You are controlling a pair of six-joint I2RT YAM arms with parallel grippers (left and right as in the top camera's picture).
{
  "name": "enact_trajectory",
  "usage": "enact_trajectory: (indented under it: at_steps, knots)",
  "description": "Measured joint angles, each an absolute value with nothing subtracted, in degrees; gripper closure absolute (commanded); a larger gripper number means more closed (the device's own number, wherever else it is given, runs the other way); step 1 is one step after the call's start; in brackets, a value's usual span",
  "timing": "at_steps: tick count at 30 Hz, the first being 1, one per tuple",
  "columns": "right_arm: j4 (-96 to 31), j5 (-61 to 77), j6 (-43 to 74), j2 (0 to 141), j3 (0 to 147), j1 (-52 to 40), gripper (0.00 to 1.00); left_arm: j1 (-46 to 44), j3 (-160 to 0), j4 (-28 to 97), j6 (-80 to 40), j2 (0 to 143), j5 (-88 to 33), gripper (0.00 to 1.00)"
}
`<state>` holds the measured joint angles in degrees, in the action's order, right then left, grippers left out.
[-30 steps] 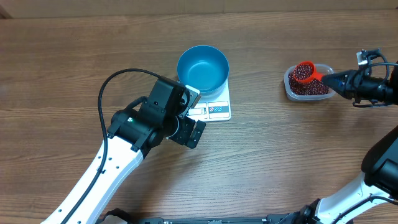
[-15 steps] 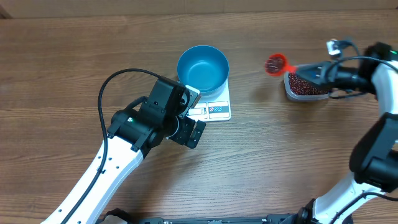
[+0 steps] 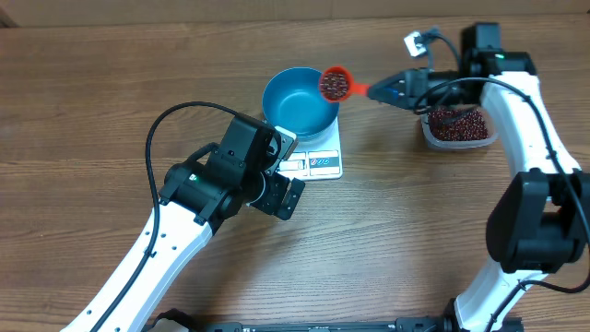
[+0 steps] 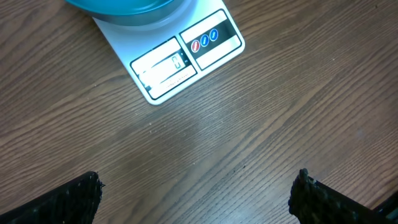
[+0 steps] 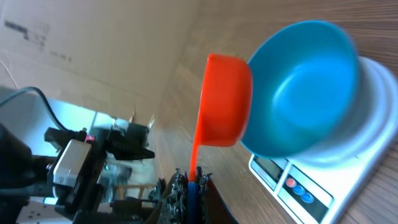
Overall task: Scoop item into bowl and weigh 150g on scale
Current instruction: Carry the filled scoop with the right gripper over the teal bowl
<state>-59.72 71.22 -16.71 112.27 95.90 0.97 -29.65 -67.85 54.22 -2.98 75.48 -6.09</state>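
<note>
Jaws, overhead: left jaws spread wide just beside the scale point(image 3: 319, 163); right jaws pinch the orange scoop point(image 3: 348, 86) by its handle
Beans, overhead: I see a scoopful of beans point(image 3: 333, 85) over the rim of the blue bowl point(image 3: 297, 103), more in the clear tub point(image 3: 458, 139)
Bowl, overhead: on the scale
Left wrist: scale display and buttons, bare surface point(image 4: 249, 124) below
Right wrist: scoop underside beside bowl, handle between clamped jaws
</note>
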Motion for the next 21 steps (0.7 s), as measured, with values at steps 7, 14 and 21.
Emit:
enact_trajectory:
  at_steps: [7,14,21]
  knots:
    - [-55.9,66.7,-10.6,112.3,97.9,-3.9,0.96,-29.6,-67.9,54.2,-3.0,75.5,-6.1,0.00]
    - [-56.1,57.0,-8.1,112.3,99.8,-7.7,0.96,-29.6,-67.9,54.2,-3.0,75.5,-6.1,0.00]
    - [-56.1,44.2,-6.3,112.1,100.9,-11.6,0.96,-29.6,-67.9,54.2,-3.0,75.5,-6.1,0.00]
